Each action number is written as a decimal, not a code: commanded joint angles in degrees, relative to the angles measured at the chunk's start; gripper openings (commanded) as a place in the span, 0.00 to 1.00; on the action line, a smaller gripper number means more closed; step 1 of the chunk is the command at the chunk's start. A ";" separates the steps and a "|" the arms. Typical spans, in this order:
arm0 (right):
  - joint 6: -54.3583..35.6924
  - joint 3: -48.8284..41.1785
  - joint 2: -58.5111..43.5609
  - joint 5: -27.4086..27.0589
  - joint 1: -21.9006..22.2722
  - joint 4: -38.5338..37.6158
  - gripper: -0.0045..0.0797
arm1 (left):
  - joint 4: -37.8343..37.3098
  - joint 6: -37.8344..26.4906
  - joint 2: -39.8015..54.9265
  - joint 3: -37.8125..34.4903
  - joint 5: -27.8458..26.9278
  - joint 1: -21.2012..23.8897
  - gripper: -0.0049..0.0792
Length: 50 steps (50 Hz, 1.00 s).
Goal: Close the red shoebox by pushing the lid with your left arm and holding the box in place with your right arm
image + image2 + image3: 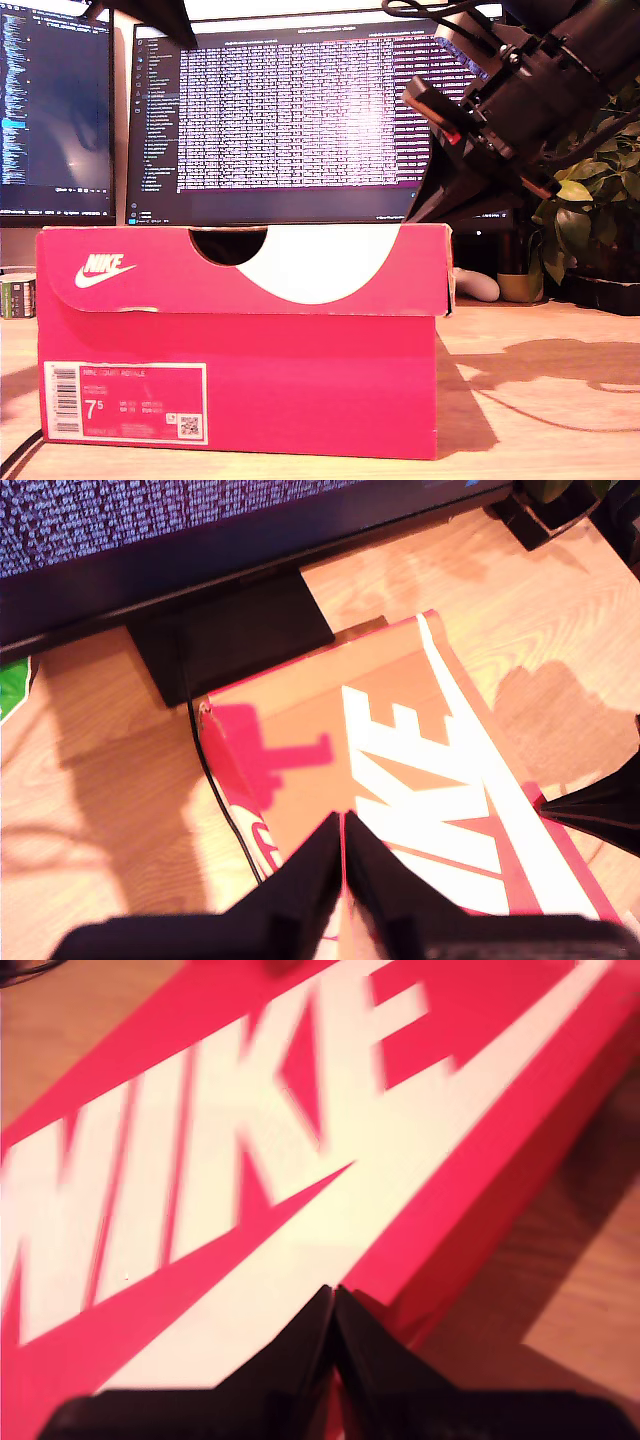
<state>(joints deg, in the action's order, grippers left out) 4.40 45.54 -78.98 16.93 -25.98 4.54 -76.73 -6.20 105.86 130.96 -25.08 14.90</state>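
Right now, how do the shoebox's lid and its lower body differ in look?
In the exterior view, the lid carries a white Nike logo and a large white swoosh patch, while the body carries a white size label with a barcode. The lid has a round notch along its upper edge; the body shows none. The lid overlaps the body's upper part. Both are red cardboard.

One low bench-level camera, two looking down from the arms.

The exterior view sits near the wooden bench (540, 340), facing the end of the red cardboard shoebox (240, 345) with wide computer monitors (290, 110) behind. Both wrist views look steeply down past closed black jaws at the white-lettered lid (430, 780) — the second closer, blurred. All three share the box.
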 commanded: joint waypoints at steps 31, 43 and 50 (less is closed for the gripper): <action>-2.78 -0.09 4.63 -1.33 0.61 -4.24 0.04 | -0.92 0.59 -22.86 -10.14 3.78 -5.73 0.04; -3.08 -0.09 13.03 -6.99 0.96 -5.01 0.04 | 4.50 0.57 -33.09 -25.77 2.93 -11.26 0.04; -2.89 -0.09 19.10 -12.48 2.14 -4.22 0.04 | 9.03 0.98 -38.56 -34.75 2.56 -12.66 0.04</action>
<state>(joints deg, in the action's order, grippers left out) 1.45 45.54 -60.93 6.20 -24.56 0.12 -69.08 -5.74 67.33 99.35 -22.35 2.57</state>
